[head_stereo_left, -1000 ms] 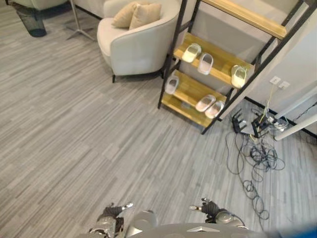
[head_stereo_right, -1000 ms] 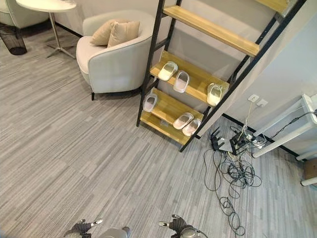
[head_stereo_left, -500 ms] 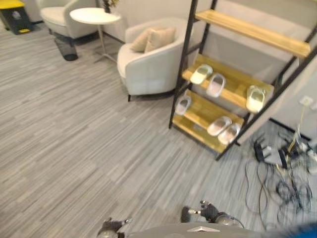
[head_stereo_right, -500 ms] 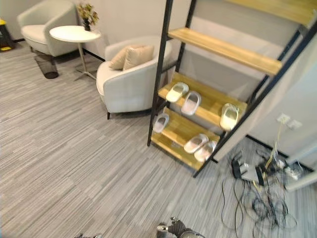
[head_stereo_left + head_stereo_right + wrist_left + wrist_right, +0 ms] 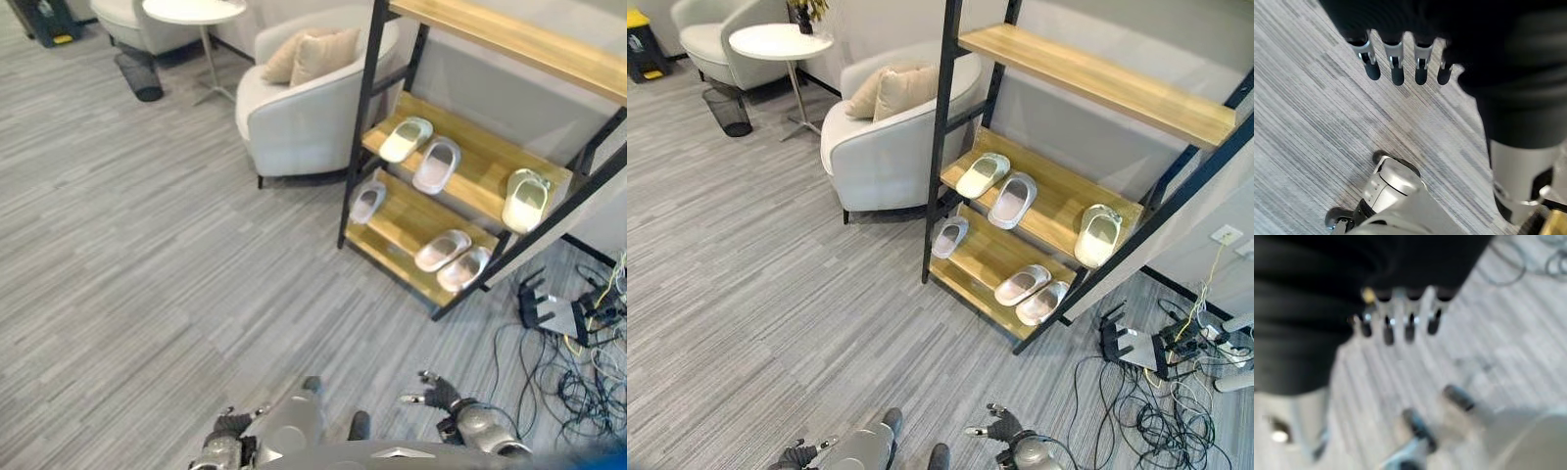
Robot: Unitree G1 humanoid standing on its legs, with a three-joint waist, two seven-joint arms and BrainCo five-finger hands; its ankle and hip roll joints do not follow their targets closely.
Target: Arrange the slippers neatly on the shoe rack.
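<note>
The shoe rack (image 5: 460,196) with its slippers (image 5: 427,164) stands well ahead, to my right, nearer my right hand (image 5: 441,392). Both that and my left hand (image 5: 227,427) hang low, fingers relaxed, holding nothing.

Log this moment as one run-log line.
left hand: open, empty | right hand: open, empty | slippers: on shoe rack, lower two shelves | armchair: left of rack

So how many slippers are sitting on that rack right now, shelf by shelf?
Middle shelf: 3 slippers: a pale green one, a greyish-pink one, and a pale green one apart at the far end.
Lower shelf: 3 slippers: one alone, plus a pair side by side.
Top shelf: 0.
Total: 6 slippers.
</note>
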